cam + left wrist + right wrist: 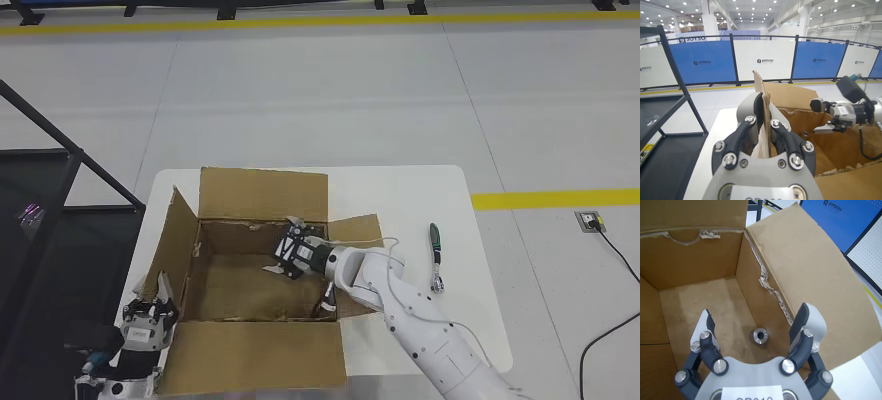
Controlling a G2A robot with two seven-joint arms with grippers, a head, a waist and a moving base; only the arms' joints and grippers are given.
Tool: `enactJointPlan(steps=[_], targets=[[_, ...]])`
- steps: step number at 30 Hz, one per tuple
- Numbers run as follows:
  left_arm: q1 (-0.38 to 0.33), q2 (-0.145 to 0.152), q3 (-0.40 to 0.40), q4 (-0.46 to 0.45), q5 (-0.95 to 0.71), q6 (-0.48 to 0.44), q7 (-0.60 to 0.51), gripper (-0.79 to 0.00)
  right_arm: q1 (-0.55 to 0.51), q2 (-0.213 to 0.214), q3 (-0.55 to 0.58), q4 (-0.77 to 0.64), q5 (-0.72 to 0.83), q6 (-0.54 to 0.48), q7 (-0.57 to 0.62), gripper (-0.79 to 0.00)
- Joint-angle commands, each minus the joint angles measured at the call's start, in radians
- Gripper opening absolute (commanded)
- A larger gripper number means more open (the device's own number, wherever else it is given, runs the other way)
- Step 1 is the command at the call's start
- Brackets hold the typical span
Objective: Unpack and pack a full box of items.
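Left fingers point(745, 109) clamp the 9 o'clock flap point(759, 81). Right fingers point(811, 317), apart, should drop straight around the metal ring point(760, 335).

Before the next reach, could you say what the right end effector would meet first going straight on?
Likely the metal socket on the box floor, centred ahead of the open right end effector; depth is uncertain.

The right hand point(756, 309), fingers spread, hangs over a metal socket point(760, 336) inside the box point(696, 256).
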Motion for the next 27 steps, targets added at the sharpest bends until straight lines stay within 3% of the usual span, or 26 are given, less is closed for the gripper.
enactJointPlan(steps=[1, 18, 19, 20, 21, 27], targets=[[-0.018, -0.001, 0.006, 0.026, -0.007, -0.008, -0.012, -0.785, -0.004, 0.001, 0.002, -0.005, -0.003, 0.002, 0.003, 0.000], [-0.043, -0.010, 0.036, 0.095, -0.022, -0.008, -0.031, -0.785, -0.030, 0.005, 0.006, -0.143, -0.047, 0.004, 0.143, 0.000], [-0.043, -0.011, 0.038, 0.095, -0.023, -0.008, -0.029, -0.603, -0.033, 0.005, 0.006, -0.154, -0.047, 0.008, 0.155, 0.000], [-0.042, -0.012, 0.039, 0.096, -0.026, -0.007, -0.029, -0.342, -0.036, 0.005, 0.005, -0.166, -0.047, 0.012, 0.170, 0.000], [-0.041, -0.013, 0.040, 0.096, -0.032, -0.005, -0.029, 0.000, -0.039, 0.005, 0.003, -0.181, -0.052, 0.018, 0.190, 0.000], [-0.021, -0.017, 0.025, 0.085, -0.084, 0.005, -0.024, 0.000, -0.091, 0.001, -0.015, -0.309, -0.056, 0.086, 0.392, 0.000]])
